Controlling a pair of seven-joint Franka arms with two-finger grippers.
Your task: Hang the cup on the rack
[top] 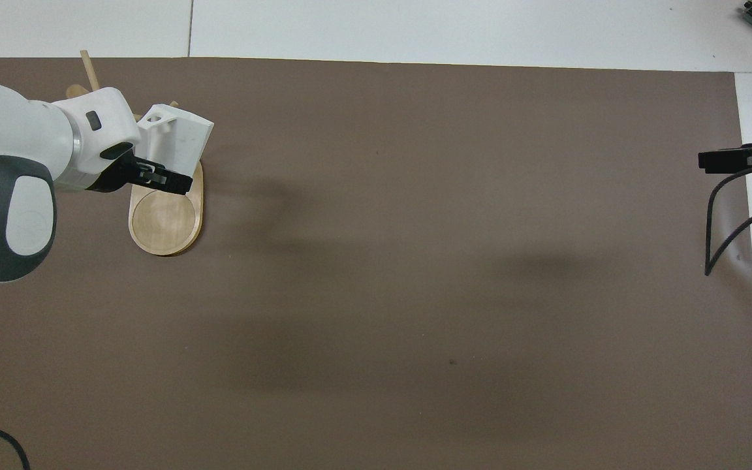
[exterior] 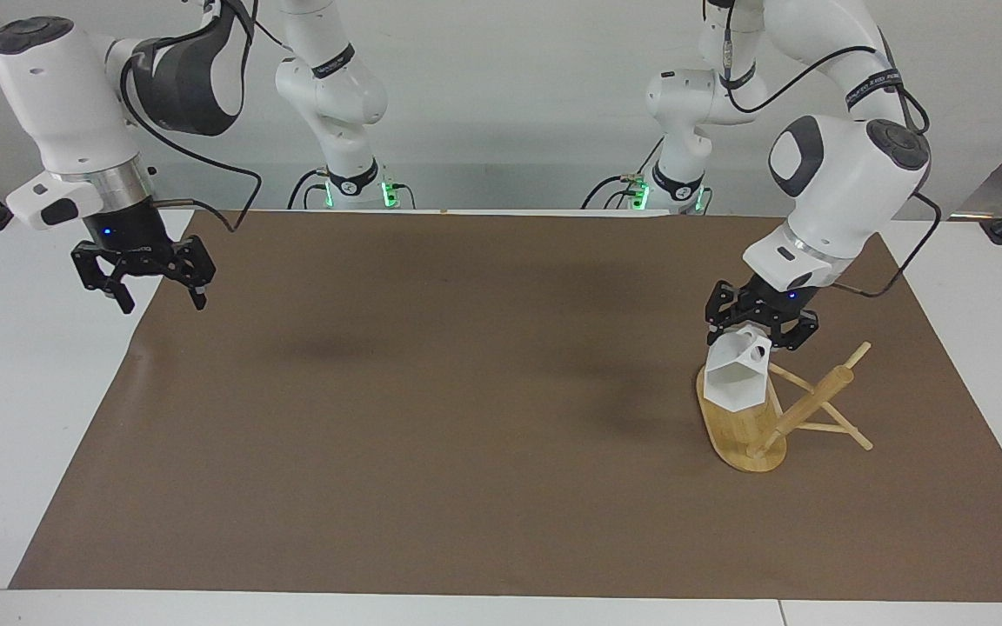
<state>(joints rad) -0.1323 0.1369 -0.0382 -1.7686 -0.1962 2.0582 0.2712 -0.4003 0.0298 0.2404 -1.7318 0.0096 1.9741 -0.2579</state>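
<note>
The white faceted cup (exterior: 734,380) hangs in my left gripper (exterior: 762,335), which is shut on its handle end. The cup is tilted, held over the oval base of the bamboo rack (exterior: 731,422), close beside the rack's post and pegs (exterior: 814,396). In the overhead view the cup (top: 180,137) and left gripper (top: 154,177) cover the base's end nearest the post (top: 167,222). My right gripper (exterior: 160,298) is open and empty, raised over the mat's edge at the right arm's end; only its tip shows in the overhead view (top: 735,158).
A brown mat (exterior: 466,417) covers most of the white table (exterior: 14,417). The rack stands on the mat toward the left arm's end. A black cable (top: 719,222) hangs from the right arm.
</note>
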